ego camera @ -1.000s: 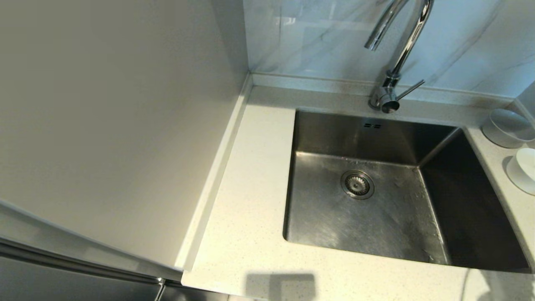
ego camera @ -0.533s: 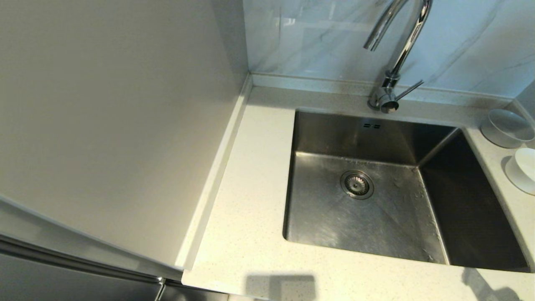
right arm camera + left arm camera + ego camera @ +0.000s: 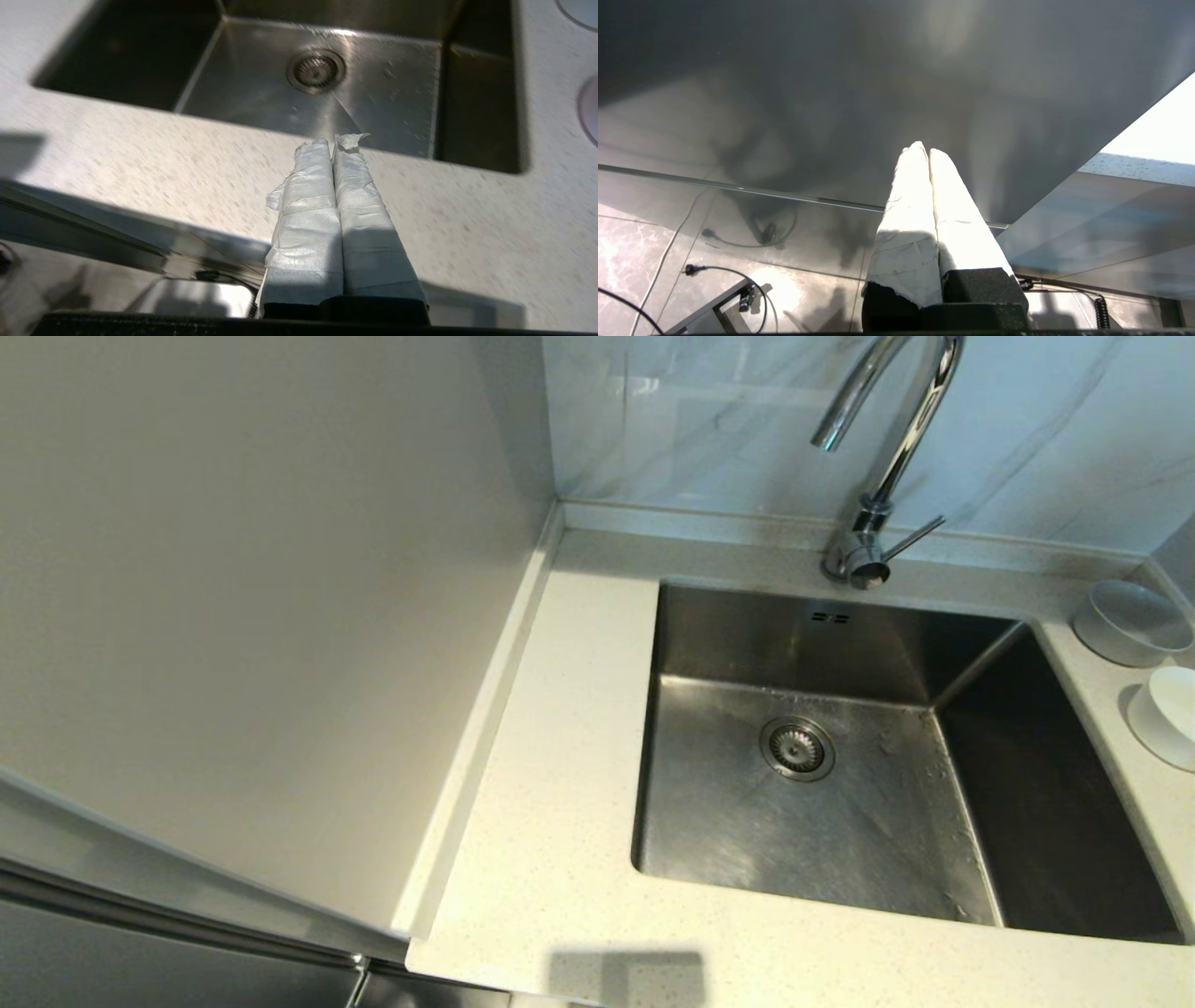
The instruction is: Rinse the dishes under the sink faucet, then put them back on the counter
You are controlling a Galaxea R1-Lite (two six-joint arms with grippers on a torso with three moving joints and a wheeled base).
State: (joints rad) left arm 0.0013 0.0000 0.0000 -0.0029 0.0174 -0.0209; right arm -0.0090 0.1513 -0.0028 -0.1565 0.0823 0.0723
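A pale grey bowl (image 3: 1132,621) and a white bowl (image 3: 1165,719) sit on the speckled counter (image 3: 551,784) to the right of the steel sink (image 3: 747,635). The pink bowl's edge is in view at the right of the right wrist view. The chrome faucet (image 3: 896,448) rises behind the sink with its side lever (image 3: 915,537) pointing right; no water runs. Neither gripper shows in the head view. My right gripper (image 3: 332,140) is shut and empty, held over the counter's front strip (image 3: 140,154) and facing the sink (image 3: 261,93). My left gripper (image 3: 924,149) is shut and empty, low down before a grey cabinet front.
The sink holds only its strainer drain (image 3: 796,748). A plain beige wall panel (image 3: 261,616) stands along the counter's left side. In the right wrist view, edges of two bowls (image 3: 579,7) (image 3: 589,112) show beyond the sink. Cables lie on the floor (image 3: 719,280).
A dark shadow that lay on the counter's front right corner half a second ago has gone from the head view. The bowls and the faucet have not moved.
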